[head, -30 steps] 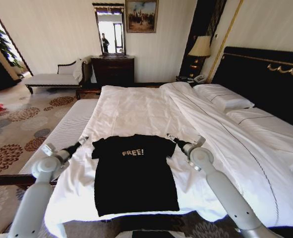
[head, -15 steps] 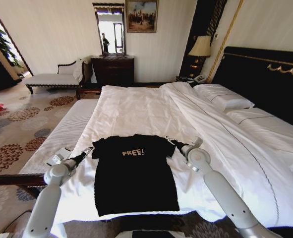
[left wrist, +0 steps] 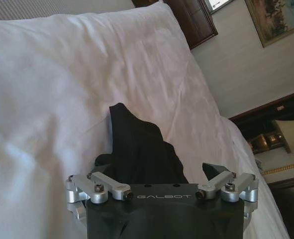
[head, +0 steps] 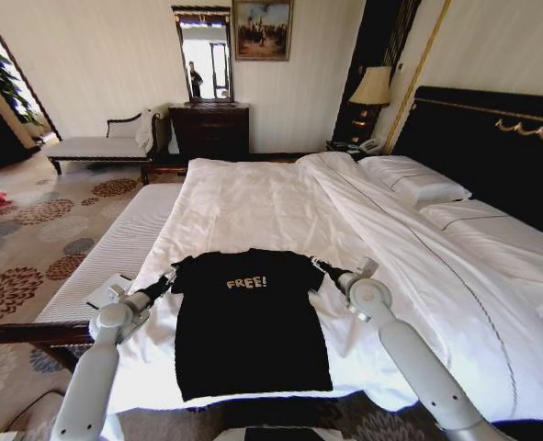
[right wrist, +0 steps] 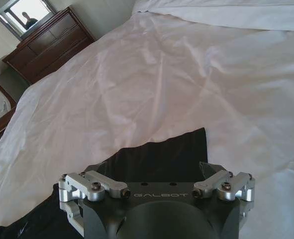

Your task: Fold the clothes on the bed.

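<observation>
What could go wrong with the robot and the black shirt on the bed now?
The left gripper and right gripper sit at the sleeves of the black cotton T-shirt with tan "FREE!" lettering. One might pinch the white sheet along with the sleeve. The shirt's hem lies near the bed's side edge, so a pull could drag it off.

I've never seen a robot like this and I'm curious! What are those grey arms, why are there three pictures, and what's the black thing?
The grey arms belong to a robot on wheels. One picture comes from a camera on its head, looking down at a big white bed. The other two come from cameras on its wrists, close up. The black thing is a T-shirt reading "FREE!", lying flat on the bed. The left gripper is at one sleeve and the right gripper at the other. I can't tell whether they have pinched the cloth.
</observation>
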### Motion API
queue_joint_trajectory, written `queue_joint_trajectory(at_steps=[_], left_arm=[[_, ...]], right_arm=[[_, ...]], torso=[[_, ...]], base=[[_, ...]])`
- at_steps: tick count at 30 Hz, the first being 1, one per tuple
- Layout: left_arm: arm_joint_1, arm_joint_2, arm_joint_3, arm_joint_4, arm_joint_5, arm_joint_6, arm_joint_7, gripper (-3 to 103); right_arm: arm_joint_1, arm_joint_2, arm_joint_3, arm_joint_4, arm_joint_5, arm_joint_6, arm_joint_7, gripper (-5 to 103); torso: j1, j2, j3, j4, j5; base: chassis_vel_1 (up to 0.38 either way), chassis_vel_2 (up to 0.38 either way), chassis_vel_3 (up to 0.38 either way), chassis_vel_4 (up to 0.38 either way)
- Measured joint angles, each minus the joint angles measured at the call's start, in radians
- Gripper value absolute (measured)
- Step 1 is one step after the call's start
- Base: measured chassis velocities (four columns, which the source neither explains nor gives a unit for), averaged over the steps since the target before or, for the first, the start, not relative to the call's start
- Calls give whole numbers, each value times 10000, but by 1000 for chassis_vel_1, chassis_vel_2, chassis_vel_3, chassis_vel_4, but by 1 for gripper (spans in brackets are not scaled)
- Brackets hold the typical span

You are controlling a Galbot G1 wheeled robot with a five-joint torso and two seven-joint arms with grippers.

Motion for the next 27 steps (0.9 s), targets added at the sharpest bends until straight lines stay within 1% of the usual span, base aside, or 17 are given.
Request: queue_joint_trajectory(at_steps=[6, 10, 12, 13, 16, 19, 21, 24, 27], left_arm=[[46, 103, -173, -137, -24, -14, 22, 100], [147, 355, -528, -777, -563, -6, -57, 100], [175, 404, -557, -874, -553, 0, -55, 100], [183, 466, -561, -863, -395, 3, -30, 100], [119, 496, -516, -604, -149, -28, -14, 100], [-130, 446, -335, 12, 228, -61, 76, 100], [-210, 423, -280, 161, 314, -62, 104, 100], [-456, 311, -159, 732, 616, -62, 177, 100], [-483, 273, -167, 878, 737, -69, 221, 100]], right_arm=[[-37, -34, 71, 24, 0, 0, 15, 100], [-106, -53, 174, 57, 9, 0, 19, 100], [-122, -52, 184, 57, 9, 0, 20, 100], [-142, -42, 187, 54, 3, 0, 21, 100], [-154, -10, 186, 41, -25, 0, 23, 100], [-165, 29, 174, 44, -43, 0, 31, 100], [-169, 29, 171, 44, -48, 0, 32, 100], [-65, 4, 50, -48, -53, 0, 35, 100], [84, -1, -96, -136, -47, 0, 31, 100]], torso=[[0, 0, 0, 0, -1], [0, 1, -1, 1, 2], [0, 1, -1, 0, 3], [0, 1, -1, 0, 2], [-1, 1, -2, 1, 1], [0, 0, 0, 3, -2], [0, 1, -1, 2, -2], [0, 1, -1, -7, -1], [0, 1, 0, -2, -1]], base=[[0, 0, 0, 0], [0, 0, 0, 0], [0, 0, 0, 0], [0, 0, 0, 0], [0, 0, 0, 0], [0, 0, 0, 0], [0, 0, 0, 0], [0, 0, 0, 0], [0, 0, 0, 0]])
